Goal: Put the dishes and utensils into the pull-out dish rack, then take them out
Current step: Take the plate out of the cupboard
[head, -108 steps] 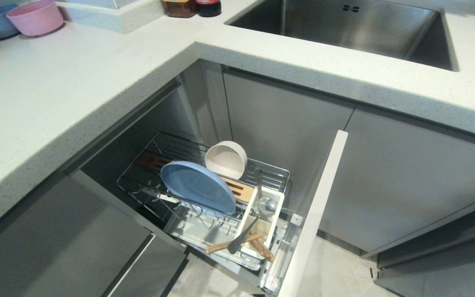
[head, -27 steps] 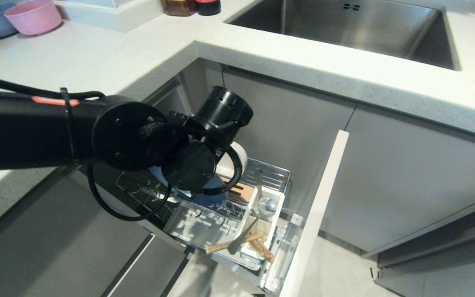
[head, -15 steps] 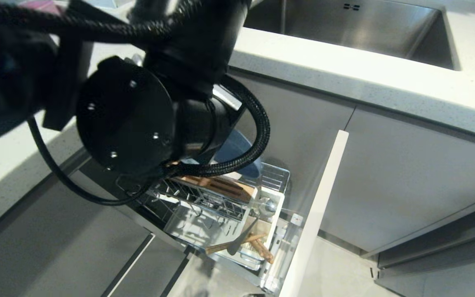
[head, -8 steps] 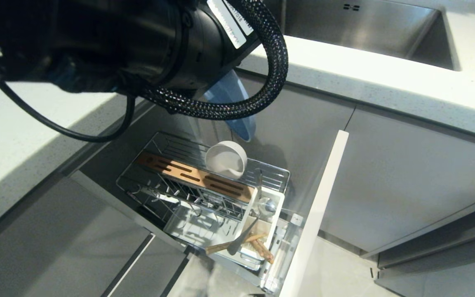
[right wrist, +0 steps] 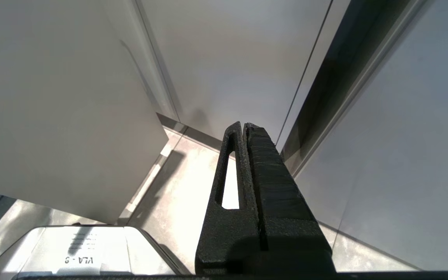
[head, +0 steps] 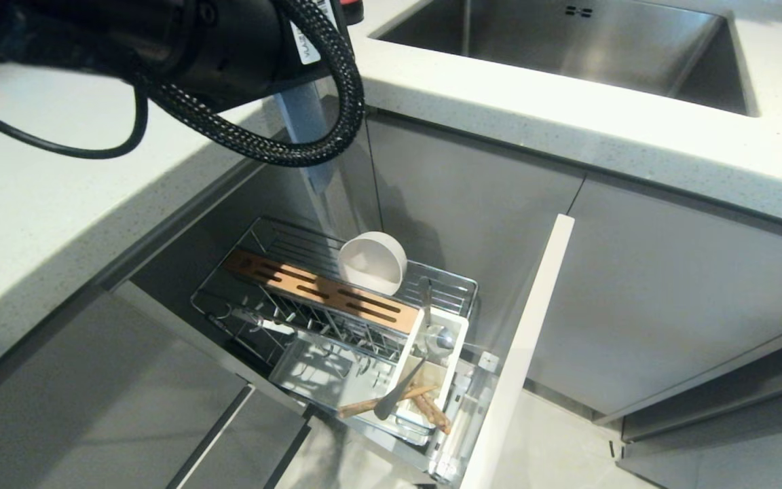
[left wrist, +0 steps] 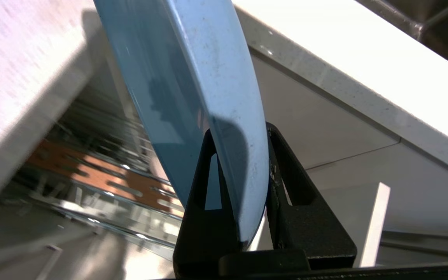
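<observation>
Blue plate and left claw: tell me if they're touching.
Touching. The left wrist view shows the left claw shut on the blue plate, one finger pressed on each face of its rim, with no gap.

The light-blue plate hangs edge-on above the chrome pull-out dish rack. The cream bowl leans on its side in the rack. The spoon and, seemingly, the chopsticks sit in the white caddy.
</observation>
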### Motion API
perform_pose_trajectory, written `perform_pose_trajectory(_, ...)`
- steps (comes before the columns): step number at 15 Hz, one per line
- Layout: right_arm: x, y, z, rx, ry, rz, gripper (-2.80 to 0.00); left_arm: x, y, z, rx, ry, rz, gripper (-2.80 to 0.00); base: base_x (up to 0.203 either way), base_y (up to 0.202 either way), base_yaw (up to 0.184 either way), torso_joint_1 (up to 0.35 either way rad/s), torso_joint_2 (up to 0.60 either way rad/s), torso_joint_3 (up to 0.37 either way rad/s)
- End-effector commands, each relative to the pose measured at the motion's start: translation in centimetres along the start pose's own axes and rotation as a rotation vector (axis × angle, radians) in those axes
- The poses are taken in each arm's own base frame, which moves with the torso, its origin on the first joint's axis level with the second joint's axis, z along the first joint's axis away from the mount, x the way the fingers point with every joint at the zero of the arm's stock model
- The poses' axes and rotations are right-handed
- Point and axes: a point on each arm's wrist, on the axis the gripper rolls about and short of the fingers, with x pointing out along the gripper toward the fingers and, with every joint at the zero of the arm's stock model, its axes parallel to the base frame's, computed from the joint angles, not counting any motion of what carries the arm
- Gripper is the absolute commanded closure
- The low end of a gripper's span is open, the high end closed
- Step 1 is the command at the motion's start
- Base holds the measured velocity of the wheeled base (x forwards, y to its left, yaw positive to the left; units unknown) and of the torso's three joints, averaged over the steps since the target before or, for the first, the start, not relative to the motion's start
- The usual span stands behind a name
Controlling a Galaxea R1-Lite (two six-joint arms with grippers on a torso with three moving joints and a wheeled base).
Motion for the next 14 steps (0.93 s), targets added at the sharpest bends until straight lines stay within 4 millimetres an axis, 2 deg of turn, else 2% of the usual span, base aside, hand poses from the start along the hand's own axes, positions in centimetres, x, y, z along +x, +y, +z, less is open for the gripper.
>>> perform_pose_trajectory(1,0.0,0.0,0.0,0.0,0.002,0.0,0.0,-0.9,1.0,1.0,0.012,-0.024,0.003,0.0,0.0,0.0,0.0,0.0,0.0,0.0)
perform_pose_trajectory(6,0.0,0.0,0.0,0.0,0.002,0.0,0.0,-3.3,1.9,2.9,0.011,-0.098,-0.058,0.0,0.0,0.0,0.0,0.0,0.0,0.0)
perform_pose_trajectory(9,0.0,0.0,0.0,0.0,0.001,0.0,0.0,-4.6,2.3,4.8,0.035,-0.208,-0.086,0.0,0.0,0.0,0.0,0.0,0.0,0.0)
perform_pose_trajectory(11,0.0,0.0,0.0,0.0,0.001,0.0,0.0,-4.8,2.5,5.9,0.058,-0.283,-0.077,0.0,0.0,0.0,0.0,0.0,0.0,0.0)
perform_pose_trajectory(14,0.0,0.0,0.0,0.0,0.002,0.0,0.0,-3.5,3.9,7.2,0.098,-0.359,0.039,0.0,0.0,0.0,0.0,0.0,0.0,0.0)
